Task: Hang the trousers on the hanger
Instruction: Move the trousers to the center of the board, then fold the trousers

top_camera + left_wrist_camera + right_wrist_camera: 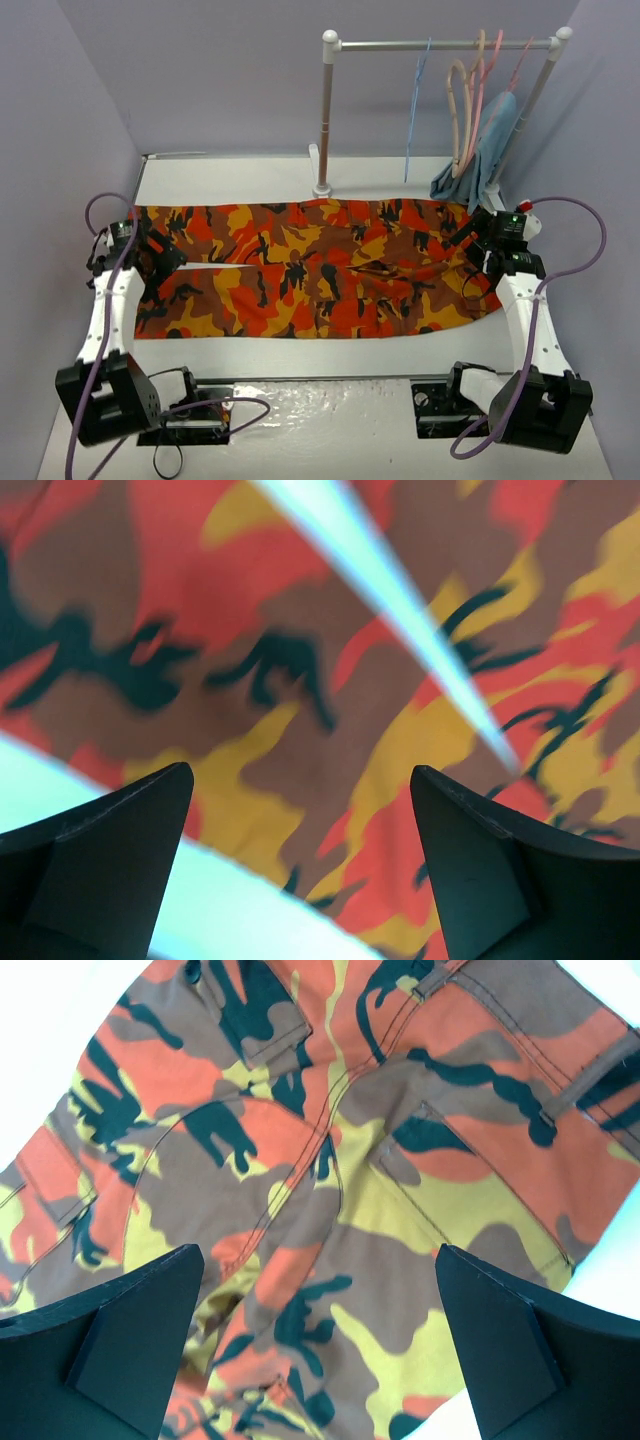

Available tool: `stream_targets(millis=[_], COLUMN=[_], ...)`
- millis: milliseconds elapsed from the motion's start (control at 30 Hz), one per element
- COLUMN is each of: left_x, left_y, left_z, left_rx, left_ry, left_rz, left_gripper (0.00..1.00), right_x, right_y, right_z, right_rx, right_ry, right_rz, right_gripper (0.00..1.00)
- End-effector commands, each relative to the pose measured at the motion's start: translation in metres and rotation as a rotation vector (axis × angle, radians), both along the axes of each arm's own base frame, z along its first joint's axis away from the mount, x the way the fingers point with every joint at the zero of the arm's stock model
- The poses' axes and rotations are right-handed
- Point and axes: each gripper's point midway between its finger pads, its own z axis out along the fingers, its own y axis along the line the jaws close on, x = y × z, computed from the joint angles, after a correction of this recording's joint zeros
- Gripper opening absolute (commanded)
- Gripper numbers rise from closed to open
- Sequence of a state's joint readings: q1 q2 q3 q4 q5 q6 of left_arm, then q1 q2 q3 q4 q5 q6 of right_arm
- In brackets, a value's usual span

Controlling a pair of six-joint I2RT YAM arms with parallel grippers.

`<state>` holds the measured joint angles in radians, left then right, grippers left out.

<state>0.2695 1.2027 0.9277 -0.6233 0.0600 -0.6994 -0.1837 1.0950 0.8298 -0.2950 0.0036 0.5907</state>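
Orange camouflage trousers [320, 265] lie flat across the white table [330, 185]. The left gripper [300, 775] and right gripper [320, 1255] hover above, jaws spread apart, holding nothing.

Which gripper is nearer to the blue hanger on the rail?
Right. The right gripper is over the trousers at the waist end, on the same side as the hanger; the left gripper is over the leg end, opposite.

The trousers [310, 265] are seen as matt woven cloth with stitched seams. The worktop [230, 180] is shown smooth and white. The hanger [415, 110] is formed of thin, smooth wire.
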Motion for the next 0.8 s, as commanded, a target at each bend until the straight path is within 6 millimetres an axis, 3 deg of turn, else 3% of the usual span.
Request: stream_targets(millis=[0, 100, 267, 633, 767], left_x=[-0.07, -0.087, -0.079, -0.009, 0.012], left_y=[-0.008, -0.015, -0.029, 0.005, 0.024], left_z=[-0.022, -0.04, -0.067, -0.103, -0.101], left_rx=[-0.008, -0.031, -0.105, -0.067, -0.063], left_ry=[0.132, 0.185, 0.166, 0.219, 0.212], left_rz=[0.09, 0.099, 0.114, 0.133, 0.16], left_gripper=[0.89, 0.88, 0.89, 0.87, 0.87], right_x=[-0.014, -0.017, -0.019, -0.022, -0.022], right_y=[0.009, 0.02, 0.024, 0.023, 0.021], right_z=[0.001, -0.01, -0.015, -0.024, -0.023], right_rx=[0.038, 0.078, 0.075, 0.055, 0.047], right_ry=[0.013, 0.04, 0.052, 0.083, 0.08], right_rz=[0.007, 0.048, 0.061, 0.087, 0.08], right_gripper=[1.0, 1.0, 1.0, 1.0, 1.0])
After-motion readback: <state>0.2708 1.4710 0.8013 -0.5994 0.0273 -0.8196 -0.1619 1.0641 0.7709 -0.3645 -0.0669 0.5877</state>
